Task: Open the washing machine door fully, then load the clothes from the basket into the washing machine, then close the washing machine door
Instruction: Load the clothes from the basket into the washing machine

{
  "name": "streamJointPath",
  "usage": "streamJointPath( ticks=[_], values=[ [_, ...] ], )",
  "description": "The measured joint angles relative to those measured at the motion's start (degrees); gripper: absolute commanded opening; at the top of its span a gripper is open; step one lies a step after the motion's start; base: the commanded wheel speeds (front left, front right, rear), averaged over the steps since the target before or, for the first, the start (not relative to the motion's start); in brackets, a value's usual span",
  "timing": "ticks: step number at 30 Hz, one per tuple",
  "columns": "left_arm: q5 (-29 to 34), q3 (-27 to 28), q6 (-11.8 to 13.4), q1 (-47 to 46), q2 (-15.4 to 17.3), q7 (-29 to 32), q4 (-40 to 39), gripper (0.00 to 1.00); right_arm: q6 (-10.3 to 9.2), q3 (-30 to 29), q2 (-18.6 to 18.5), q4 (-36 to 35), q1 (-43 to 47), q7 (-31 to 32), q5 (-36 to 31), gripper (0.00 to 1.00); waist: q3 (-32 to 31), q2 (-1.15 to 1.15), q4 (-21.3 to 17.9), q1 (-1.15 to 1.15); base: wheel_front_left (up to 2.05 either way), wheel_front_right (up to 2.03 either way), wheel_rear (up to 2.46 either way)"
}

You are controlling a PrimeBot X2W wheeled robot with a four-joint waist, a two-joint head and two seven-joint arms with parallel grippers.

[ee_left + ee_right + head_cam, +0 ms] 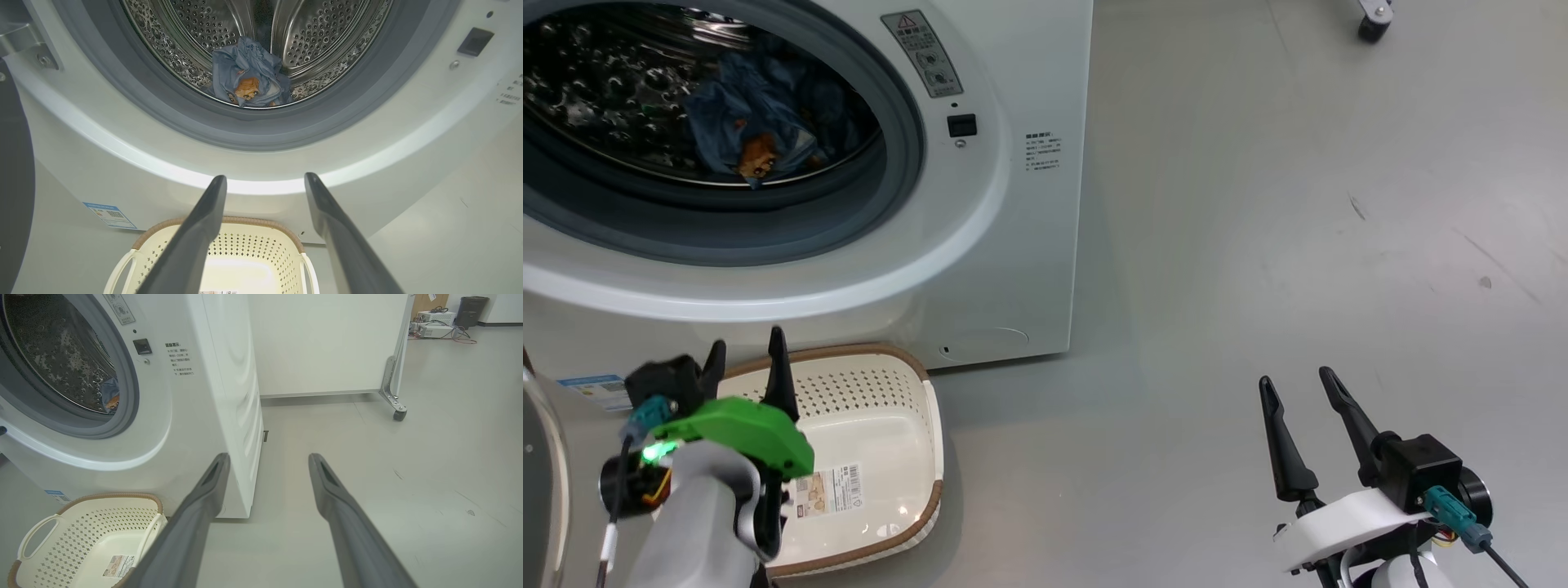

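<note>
- The washing machine point(1029, 245) stands with its mouth uncovered. Loading looks finished, so I judge the step in hand to be shutting the door.
- The steel drum point(327, 41) holds the only load in sight, lying low at the front behind the grey seal.
- The washing machine door point(14, 183) is swung wide on the robot's left, and its black ring shows at the edge of the left wrist view. To close it well, the left arm should get behind the ring's outer edge and sweep it round in an arc. It should then press until the catch meets the latch socket point(961, 125).
- The basket point(882, 425) sits on the floor just in front of the machine, with nothing inside but its barcode sticker point(829, 490). It lies near the door's swing path, so that is worth checking first.
- The clothes point(245, 77) are a blue bundle with an orange patch, fully inside the drum. No fabric appears to trail over the seal.
- The left gripper point(747, 363) hovers over the basket, jaws spread wide and holding nothing.
- The right gripper point(1297, 385) waits over bare floor, well apart from the machine, equally wide and empty.
</note>
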Motion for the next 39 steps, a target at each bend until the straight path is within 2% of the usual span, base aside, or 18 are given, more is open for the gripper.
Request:
streamJointPath(
  ticks=[3,15,26,39],
  values=[
    [-0.01,0.85,-0.02,5.02,0.02,0.00,-2.44,1.00,1.05,0.52,0.01,0.24,0.08,0.00,-0.33,1.00,-1.72,0.00,0.87,0.00,0.00,0.00,0.00],
    [1.49,0.11,-0.20,15.85,-0.07,0.00,-14.82,1.00,1.96,0.58,0.09,0.13,1.13,0.00,-1.18,1.00,-4.87,0.00,3.44,0.00,0.00,0.00,0.00],
    [1.74,3.45,0.15,25.38,-0.07,0.00,-22.97,1.00,2.88,0.80,0.09,0.56,2.26,0.00,-1.97,1.00,-7.88,0.00,2.94,0.00,0.00,0.00,0.00],
    [2.18,5.42,0.80,33.23,-0.09,0.00,-30.33,1.00,2.94,-0.68,-0.91,-0.03,4.38,0.00,-2.86,1.00,-9.45,0.00,1.97,0.00,0.00,0.00,0.00]
  ],
)
